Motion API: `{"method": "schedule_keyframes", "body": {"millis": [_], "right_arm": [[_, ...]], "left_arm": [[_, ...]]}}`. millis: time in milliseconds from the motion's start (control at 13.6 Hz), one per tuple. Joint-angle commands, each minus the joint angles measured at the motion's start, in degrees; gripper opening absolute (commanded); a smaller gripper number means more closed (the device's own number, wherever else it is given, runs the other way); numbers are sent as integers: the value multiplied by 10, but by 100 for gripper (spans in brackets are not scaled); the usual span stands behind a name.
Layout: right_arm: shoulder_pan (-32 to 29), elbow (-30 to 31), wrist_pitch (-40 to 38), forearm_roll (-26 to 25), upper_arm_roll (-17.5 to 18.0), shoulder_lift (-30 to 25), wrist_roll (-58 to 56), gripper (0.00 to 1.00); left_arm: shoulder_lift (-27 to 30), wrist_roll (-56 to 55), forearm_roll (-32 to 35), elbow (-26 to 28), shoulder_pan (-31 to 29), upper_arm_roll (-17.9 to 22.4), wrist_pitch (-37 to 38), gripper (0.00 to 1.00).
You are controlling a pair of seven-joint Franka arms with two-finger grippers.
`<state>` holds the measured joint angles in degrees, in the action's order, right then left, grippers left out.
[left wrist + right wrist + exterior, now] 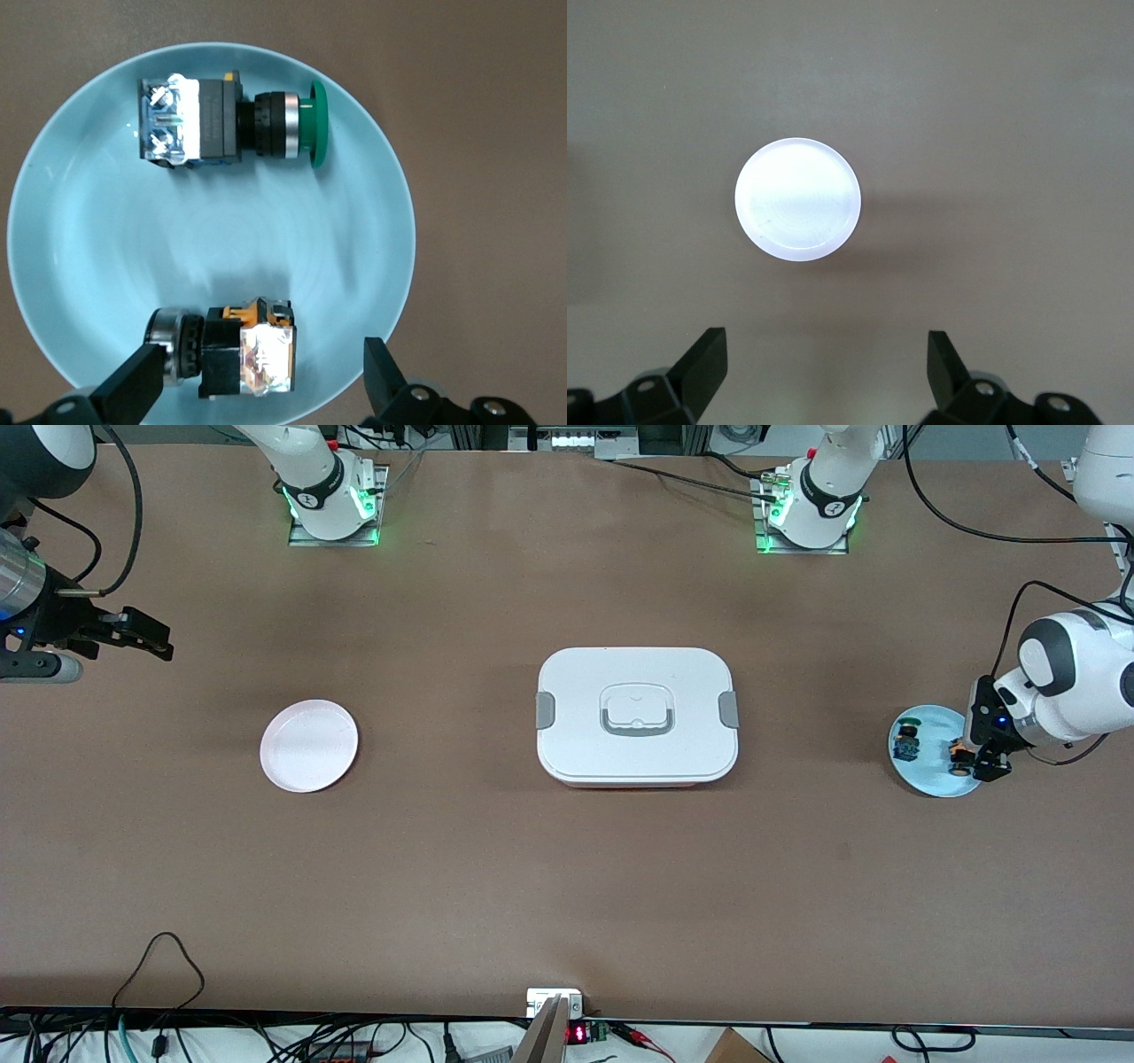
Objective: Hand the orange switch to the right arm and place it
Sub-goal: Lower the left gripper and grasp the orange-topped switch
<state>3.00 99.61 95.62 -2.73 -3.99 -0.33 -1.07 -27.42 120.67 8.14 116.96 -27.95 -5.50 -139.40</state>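
The orange switch (232, 350) lies on its side on a light blue plate (80, 239), its black body showing an orange clip and a silver ring. My left gripper (261, 382) is open and low over that plate, with its fingers on either side of the switch; one finger (140, 382) is at the ring end. In the front view the switch (959, 755) lies by the left gripper (985, 766). My right gripper (146, 638) is open and empty, in the air at the right arm's end of the table; it also shows in the right wrist view (824, 367).
A black switch with a green cap (226, 119) lies on the same blue plate (926, 775). A white lidded box (636, 715) sits mid-table. A small white plate (309, 745) lies toward the right arm's end and shows in the right wrist view (797, 199).
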Motion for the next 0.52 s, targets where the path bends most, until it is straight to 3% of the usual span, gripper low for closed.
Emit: {"method": "schedule_keyframes", "body": {"millis": [0, 441], "right_arm": [[1, -13, -3, 6, 0, 8, -4, 100], [1, -15, -3, 6, 0, 9, -1, 100]], "left_arm": [[-4, 18, -9, -9, -7, -12, 0, 100], [4, 17, -9, -18, -6, -19, 6, 100]]}}
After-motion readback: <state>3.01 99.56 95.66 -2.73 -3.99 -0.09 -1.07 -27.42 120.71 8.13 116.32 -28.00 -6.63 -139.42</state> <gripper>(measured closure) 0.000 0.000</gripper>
